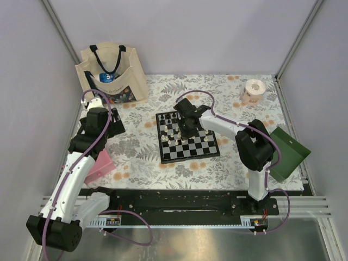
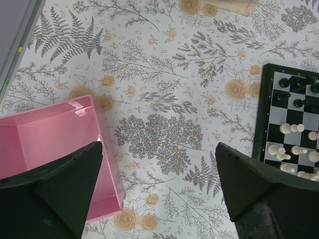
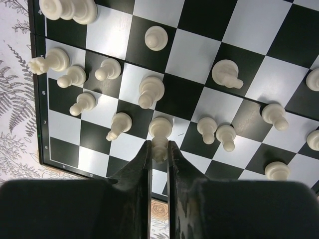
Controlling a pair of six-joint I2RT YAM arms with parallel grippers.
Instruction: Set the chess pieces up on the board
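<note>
The small chequered board (image 1: 204,148) lies mid-table, with several cream and black chess pieces standing and lying on it. My right gripper (image 3: 159,149) hovers over the board and is shut on a cream-white piece (image 3: 160,135) whose base rests near the board's edge rows. Other cream pieces, such as one pawn (image 3: 156,38), are scattered around it. In the top view the right gripper (image 1: 188,128) sits over the board's left-middle. My left gripper (image 2: 158,169) is open and empty above the flowered cloth, left of the board (image 2: 264,107).
A pink box (image 2: 45,134) lies under the left gripper's left finger and shows in the top view too (image 1: 100,166). A tote bag (image 1: 111,73) stands back left, a tape roll (image 1: 252,90) back right, a green tray (image 1: 288,152) at the right edge.
</note>
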